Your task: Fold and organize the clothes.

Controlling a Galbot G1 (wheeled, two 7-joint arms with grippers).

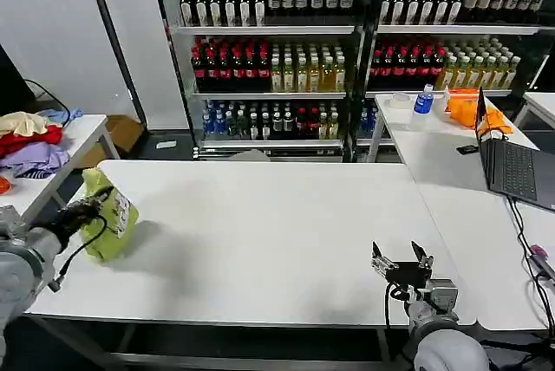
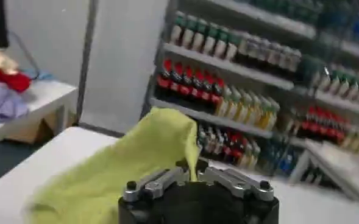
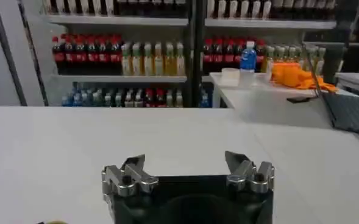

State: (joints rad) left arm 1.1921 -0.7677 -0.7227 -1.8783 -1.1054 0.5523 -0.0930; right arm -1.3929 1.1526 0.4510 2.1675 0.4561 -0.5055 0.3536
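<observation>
From the head view, the left gripper (image 1: 87,208) hung over the near left corner of the white table (image 1: 260,224), pinched shut on the lime T-shirt (image 1: 111,215). The shirt dangled bunched from it, printed side toward the middle of the table, its lower end touching or just above the top. The right gripper (image 1: 401,260) waited well apart at the near right edge, fingers spread and empty. A pile of garments (image 1: 30,141) lay on the side table beyond the left arm.

In the left wrist view, the T-shirt (image 2: 124,170) draped up and away from the left gripper (image 2: 194,176), whose jaws met on its edge.

In the right wrist view, the right gripper (image 3: 188,173) stood open over bare table (image 3: 75,140). I judged the shirt lay far off to its left, so the left arm alone could bring it across.
</observation>
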